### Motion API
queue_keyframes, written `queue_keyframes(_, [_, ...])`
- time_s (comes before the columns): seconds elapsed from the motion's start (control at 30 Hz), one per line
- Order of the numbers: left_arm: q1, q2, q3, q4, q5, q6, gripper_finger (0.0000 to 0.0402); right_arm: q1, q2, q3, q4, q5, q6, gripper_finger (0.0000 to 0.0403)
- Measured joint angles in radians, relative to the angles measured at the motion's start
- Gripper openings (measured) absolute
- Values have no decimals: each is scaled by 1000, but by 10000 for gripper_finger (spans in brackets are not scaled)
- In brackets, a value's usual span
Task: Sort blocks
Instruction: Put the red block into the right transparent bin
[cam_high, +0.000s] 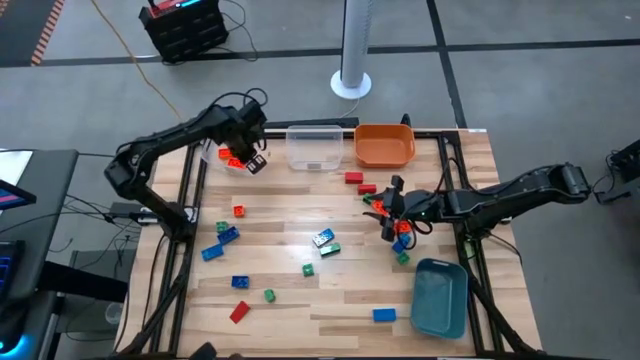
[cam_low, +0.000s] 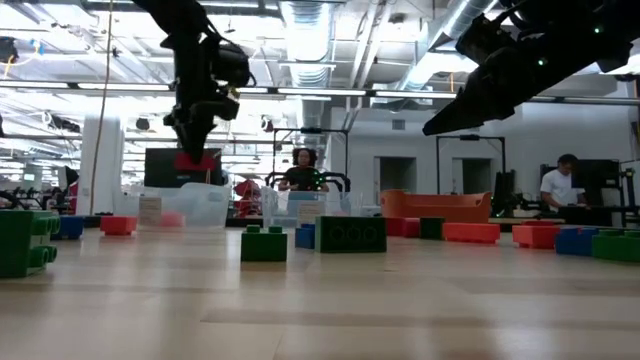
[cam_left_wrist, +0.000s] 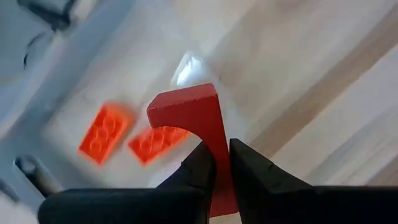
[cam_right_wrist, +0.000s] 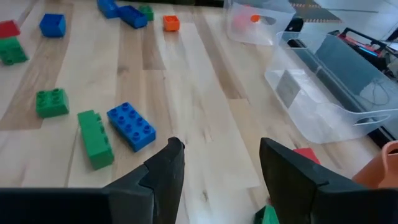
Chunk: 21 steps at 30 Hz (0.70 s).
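Observation:
My left gripper (cam_high: 246, 152) hangs over a small clear bin (cam_high: 222, 155) at the table's far left and is shut on a red block (cam_left_wrist: 186, 112). Two orange blocks (cam_left_wrist: 104, 129) lie in that bin below it. My right gripper (cam_high: 392, 214) is open and empty, well above the table's right middle. Blue (cam_right_wrist: 130, 126) and green (cam_right_wrist: 94, 138) blocks lie on the table ahead of its fingers. Several red, orange, blue and green blocks (cam_high: 323, 238) lie scattered flat on the wooden table. My left gripper pinches the red block between its two fingers, on the two faces of a narrow edge (cam_left_wrist: 221, 163). The fingers come from above, pointing down. The block hangs below the fingertips (cam_low: 195, 160), lifted clear above the clear bin.
A second clear bin (cam_high: 315, 148) and an orange bin (cam_high: 384, 145) stand at the far edge. A blue-grey bin (cam_high: 440, 297) stands at the near right. Two red blocks (cam_high: 354, 178) lie near the orange bin. People show in the room behind the table.

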<state>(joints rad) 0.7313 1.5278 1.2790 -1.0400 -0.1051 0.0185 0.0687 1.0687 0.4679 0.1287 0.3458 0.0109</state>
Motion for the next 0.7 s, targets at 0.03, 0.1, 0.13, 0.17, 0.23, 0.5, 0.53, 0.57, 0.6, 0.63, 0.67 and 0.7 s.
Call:
queue_keyframes(0.03, [-11,-4,5,33,27,-5,33,0,0,0,0,0,0,218])
queue_keyframes(0.1, [-39,-6,24,129,79,-9,34,1,0,0,11,0,-1,218])
queue_keyframes(0.13, [-54,1,31,188,91,-7,34,1,0,0,24,-1,-6,218])
queue_keyframes(0.17, [-69,19,42,239,103,-3,34,1,1,0,36,-3,-8,218])
queue_keyframes(0.23, [-88,75,73,303,130,-2,34,1,10,0,55,-3,-12,218])
queue_keyframes(0.5, [-109,361,319,297,172,37,34,1,99,0,85,-7,-24,218])
queue_keyframes(0.53, [-109,390,347,294,158,40,34,1,105,0,87,-7,-28,218])
queue_keyframes(0.57, [-108,413,372,288,151,41,35,1,108,0,90,-7,-35,218])
queue_keyframes(0.6, [-107,434,395,282,151,42,37,1,110,0,91,-7,-39,218])
queue_keyframes(0.63, [-106,452,418,277,150,44,40,1,111,0,90,-7,-42,218])
queue_keyframes(0.67, [-105,468,440,266,148,47,46,1,111,0,90,-7,-43,218])
queue_keyframes(0.7, [-105,484,459,250,148,62,55,1,111,0,92,-7,-45,218])
